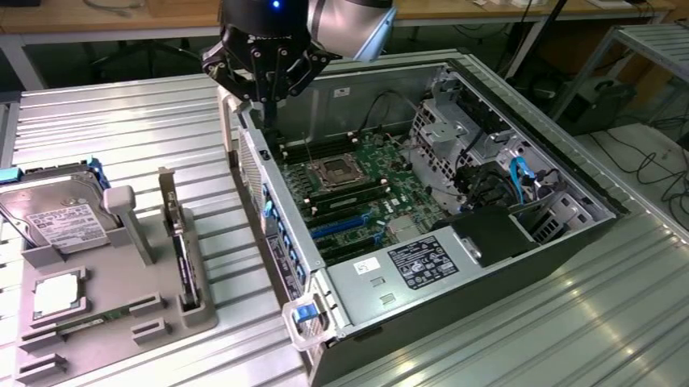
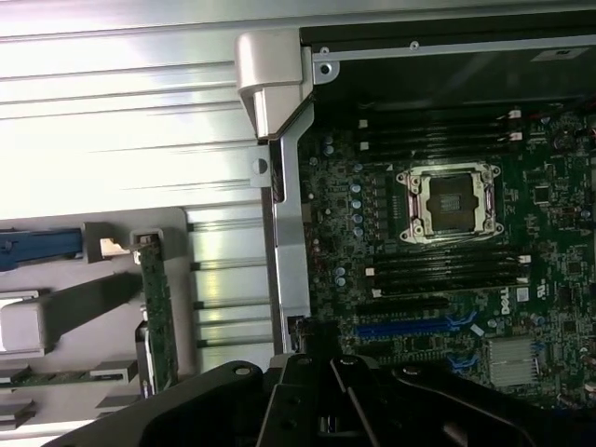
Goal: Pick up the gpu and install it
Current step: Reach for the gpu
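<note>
Bright, lit from overhead. Blows out to white glare on ribbed metal table (image 2: 112,112). Leaves one inner wall of computer case (image 2: 447,79) in deep shadow.

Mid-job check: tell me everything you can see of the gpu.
The gpu is a thin green circuit board with small components and a silver bracket at one end. It stands upright on its long edge in a slot of the grey holder, beside the open case. Only the holder touches it. The shut gripper is apart from it, above the case wall.
</note>
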`<state>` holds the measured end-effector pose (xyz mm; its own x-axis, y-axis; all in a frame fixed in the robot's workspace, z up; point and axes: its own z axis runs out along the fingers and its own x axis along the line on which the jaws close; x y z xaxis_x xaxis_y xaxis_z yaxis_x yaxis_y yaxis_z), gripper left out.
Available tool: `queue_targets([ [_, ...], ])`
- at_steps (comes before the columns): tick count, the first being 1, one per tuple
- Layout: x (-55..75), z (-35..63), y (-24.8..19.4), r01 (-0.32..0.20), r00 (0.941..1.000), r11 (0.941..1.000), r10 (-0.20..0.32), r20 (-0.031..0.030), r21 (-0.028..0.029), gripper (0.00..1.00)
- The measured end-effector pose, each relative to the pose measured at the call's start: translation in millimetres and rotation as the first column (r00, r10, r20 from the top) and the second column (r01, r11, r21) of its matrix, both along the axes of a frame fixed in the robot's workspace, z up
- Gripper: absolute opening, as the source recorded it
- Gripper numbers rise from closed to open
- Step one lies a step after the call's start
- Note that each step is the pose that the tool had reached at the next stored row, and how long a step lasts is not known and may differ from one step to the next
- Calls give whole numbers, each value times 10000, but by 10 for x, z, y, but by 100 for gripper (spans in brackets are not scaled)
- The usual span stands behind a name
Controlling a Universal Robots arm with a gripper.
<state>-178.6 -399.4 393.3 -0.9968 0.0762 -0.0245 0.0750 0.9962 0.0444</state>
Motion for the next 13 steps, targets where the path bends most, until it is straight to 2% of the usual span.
queue_targets([
  [13,-94,0,-5,1,10000,10000,-1,0,0,11],
])
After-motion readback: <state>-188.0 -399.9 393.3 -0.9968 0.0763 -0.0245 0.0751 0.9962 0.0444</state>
